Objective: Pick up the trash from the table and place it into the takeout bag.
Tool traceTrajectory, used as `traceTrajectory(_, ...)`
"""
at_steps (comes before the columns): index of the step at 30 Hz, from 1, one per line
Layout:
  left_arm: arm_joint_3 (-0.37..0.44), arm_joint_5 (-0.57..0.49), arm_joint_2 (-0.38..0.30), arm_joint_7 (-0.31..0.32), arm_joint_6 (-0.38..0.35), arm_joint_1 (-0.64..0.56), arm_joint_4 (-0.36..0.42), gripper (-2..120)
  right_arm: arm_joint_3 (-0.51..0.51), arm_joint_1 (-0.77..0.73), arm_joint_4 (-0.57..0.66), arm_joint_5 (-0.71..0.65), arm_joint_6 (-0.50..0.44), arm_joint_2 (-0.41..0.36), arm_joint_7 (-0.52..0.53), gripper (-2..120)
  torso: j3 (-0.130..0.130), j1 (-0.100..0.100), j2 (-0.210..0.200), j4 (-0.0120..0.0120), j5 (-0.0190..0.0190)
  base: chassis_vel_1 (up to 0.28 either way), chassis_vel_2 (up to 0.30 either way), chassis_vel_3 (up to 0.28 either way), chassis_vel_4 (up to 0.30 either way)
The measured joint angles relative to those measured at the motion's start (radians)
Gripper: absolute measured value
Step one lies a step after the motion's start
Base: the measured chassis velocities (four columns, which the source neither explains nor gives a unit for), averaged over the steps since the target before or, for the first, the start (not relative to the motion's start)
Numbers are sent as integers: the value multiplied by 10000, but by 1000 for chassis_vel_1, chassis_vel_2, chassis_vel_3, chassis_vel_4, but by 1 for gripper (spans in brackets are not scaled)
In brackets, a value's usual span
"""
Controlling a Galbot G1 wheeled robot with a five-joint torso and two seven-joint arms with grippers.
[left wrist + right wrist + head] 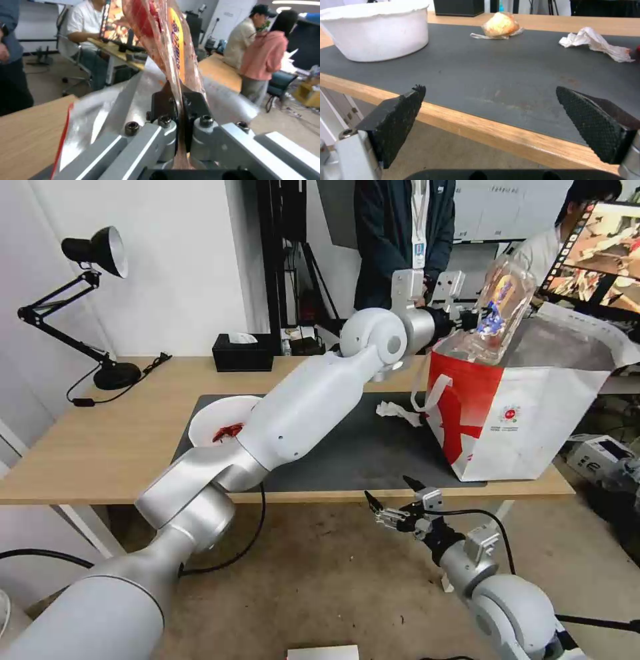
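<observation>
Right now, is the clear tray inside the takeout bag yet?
Not yet: the left gripper holds the clear tray tilted above the takeout bag opening.

An office-like robotics lab, with people working around a test table.

A light-wood table [80,447] on white legs is standing on bare concrete floor [320,580], carrying a dark mat [373,447], a black desk lamp [93,253] and a tissue box [243,352]. Cables are trailing across the floor and off the tabletop. Behind the table, a person wearing a lanyard is standing by a black equipment stand, and another is sitting at a large monitor [600,253] showing pictures. In the left wrist view, more people are standing among further wooden desks [220,72], office chairs and screens, under ceiling strip lights.
</observation>
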State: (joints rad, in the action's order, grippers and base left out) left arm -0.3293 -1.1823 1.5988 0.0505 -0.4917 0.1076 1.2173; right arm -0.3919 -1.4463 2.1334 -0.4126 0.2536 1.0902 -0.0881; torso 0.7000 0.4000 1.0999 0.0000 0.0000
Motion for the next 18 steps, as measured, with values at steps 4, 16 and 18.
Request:
traceTrajectory(4,-63,-291,1,12,47,562,-341,0,27,0,2,-35,20,2,31,100,-2,-1,2,1,0,0,0,0,0)
traceTrajectory(16,-915,-220,16,33,767,629,-568,0,30,46,-62,-63,37,220,46,100,0,0,2,1,0,0,0,0,0)
traceTrajectory(18,-1039,-98,16,35,816,598,-572,0,33,46,-78,-59,36,258,45,100,-1,-1,2,0,0,0,0,0,0)
